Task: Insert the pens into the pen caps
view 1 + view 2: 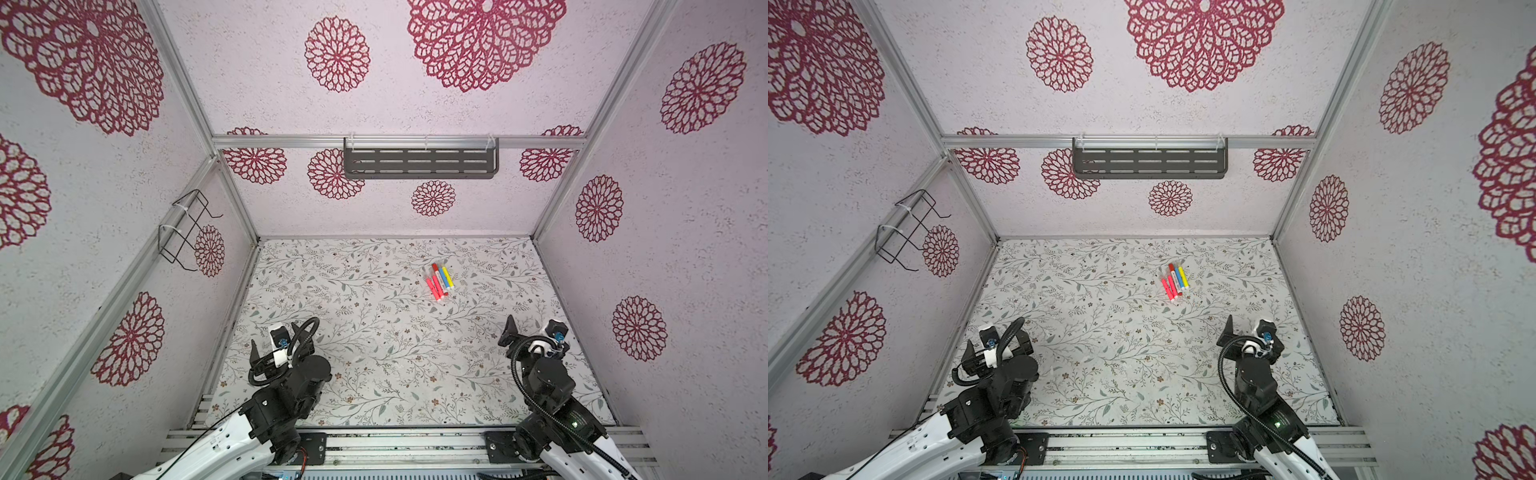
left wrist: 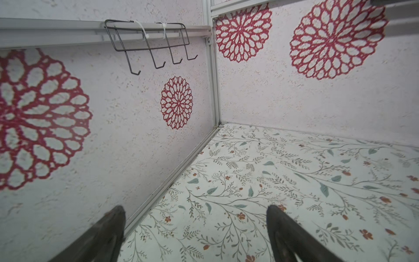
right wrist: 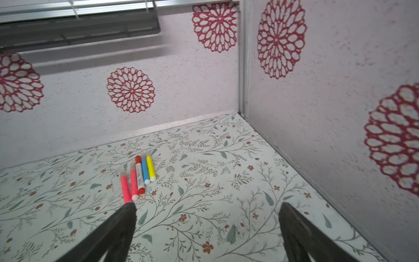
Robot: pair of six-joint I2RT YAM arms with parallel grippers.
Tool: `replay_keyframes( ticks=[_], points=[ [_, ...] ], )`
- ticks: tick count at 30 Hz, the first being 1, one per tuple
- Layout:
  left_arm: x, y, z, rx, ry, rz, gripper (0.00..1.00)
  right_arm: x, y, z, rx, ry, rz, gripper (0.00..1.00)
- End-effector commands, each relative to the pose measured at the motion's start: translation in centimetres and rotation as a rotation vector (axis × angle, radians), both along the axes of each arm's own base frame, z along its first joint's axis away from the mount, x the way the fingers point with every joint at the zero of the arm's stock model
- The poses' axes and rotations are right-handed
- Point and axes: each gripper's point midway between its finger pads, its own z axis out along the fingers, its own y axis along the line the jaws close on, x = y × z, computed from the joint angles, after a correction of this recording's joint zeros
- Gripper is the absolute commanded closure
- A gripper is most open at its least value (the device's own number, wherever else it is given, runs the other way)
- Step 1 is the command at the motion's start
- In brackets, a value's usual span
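Note:
Five pens [image 1: 439,281] [image 1: 1175,281] lie side by side on the flowered table mat, right of middle toward the back. In the right wrist view I see two pink pens [image 3: 125,189], a white pen [image 3: 140,178], a blue pen [image 3: 144,171] and a yellow pen [image 3: 150,167]. A red pen cap [image 3: 138,159] sits on the white pen's far end. Clear pen caps [image 3: 122,172] show faintly on the far ends of the others. My right gripper [image 3: 208,204] is open and empty, short of the pens. My left gripper [image 2: 195,207] is open and empty near the left wall.
A grey slotted shelf [image 1: 419,162] hangs on the back wall. A black wire hook rack [image 1: 187,228] [image 2: 149,43] is tied to the left wall's rail. Patterned walls close three sides. Aluminium rails [image 1: 395,449] run along the front edge.

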Motion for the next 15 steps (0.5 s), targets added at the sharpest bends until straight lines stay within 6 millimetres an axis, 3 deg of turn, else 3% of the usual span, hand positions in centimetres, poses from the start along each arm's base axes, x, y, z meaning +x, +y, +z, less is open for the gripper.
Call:
replay_keyframes(
  ticks=[1,5,7,12,15],
  points=[
    [-0.9,1.2,0.6,0.051,-0.054,0.097,0.02,-0.7,-2.0,-1.5,-0.025,0.003,-0.116,0.01],
    [-0.7,1.1,-1.4,0.084,-0.047,0.110,0.02,-0.5,-2.0,-3.0,-0.061,0.036,-0.126,0.01],
    [-0.4,0.8,-1.4,0.100,-0.038,0.113,0.02,-0.5,-2.3,-3.2,-0.083,0.048,-0.151,0.01],
    [0.7,1.0,-2.7,0.108,0.046,0.144,0.03,0.4,-2.1,-6.9,-0.167,0.090,-0.169,0.01],
    [3.7,-0.5,-5.4,0.099,0.206,0.019,0.02,0.8,-1.6,-7.0,-0.181,0.102,-0.147,0.01]
  ],
)
